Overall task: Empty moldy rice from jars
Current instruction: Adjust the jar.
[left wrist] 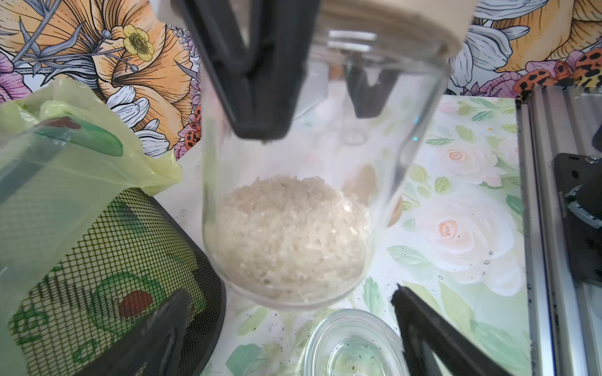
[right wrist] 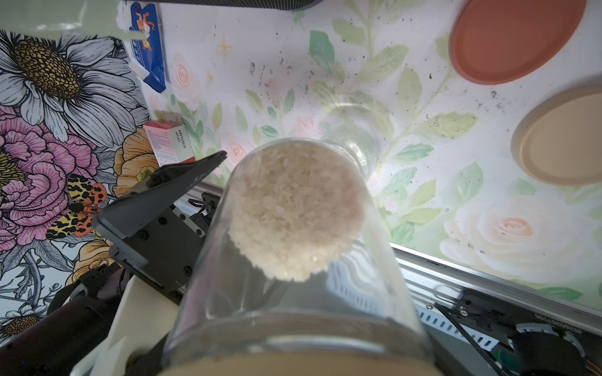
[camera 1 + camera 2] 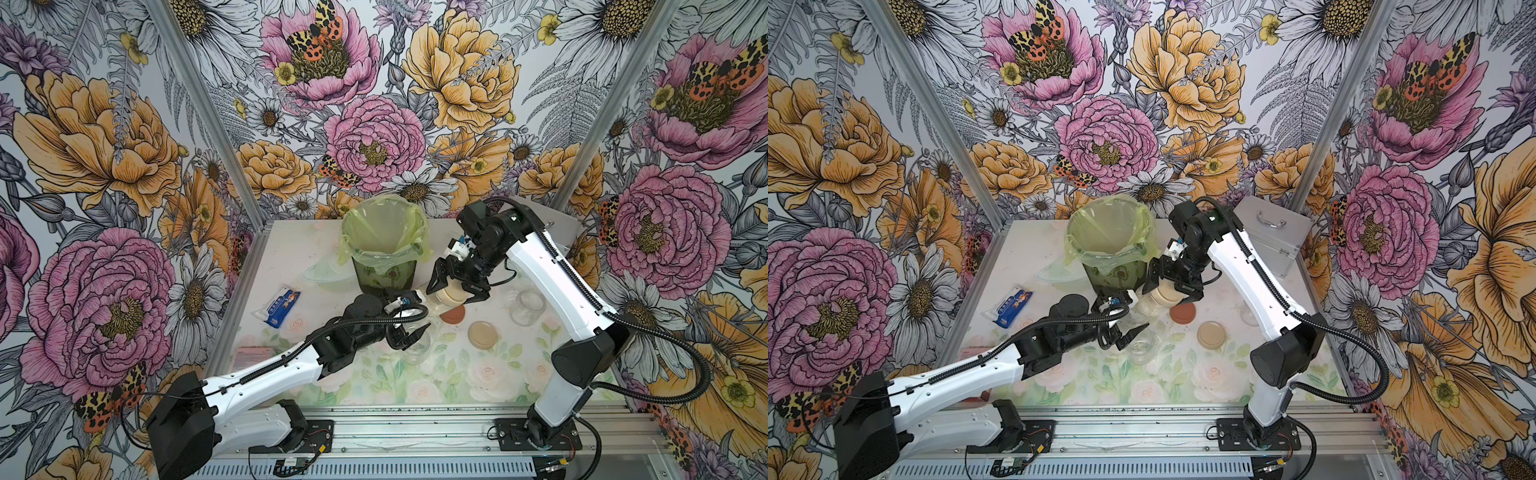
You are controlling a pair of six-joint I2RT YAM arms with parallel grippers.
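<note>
Right gripper (image 3: pixel 456 291) clamps the lidded jar (image 1: pixel 325 156) near its lid (image 3: pixel 452 294), tilted in the air beside the bin (image 3: pixel 374 278), with the moldy rice (image 1: pixel 290 237) pooled at its base. Left gripper (image 3: pixel 409 337) gapes wide and empty. You cannot tell whether the pads sit on the lid or the glass. If you twist before the left grips, the jar may drop near the empty jar (image 1: pixel 355 345).
</note>
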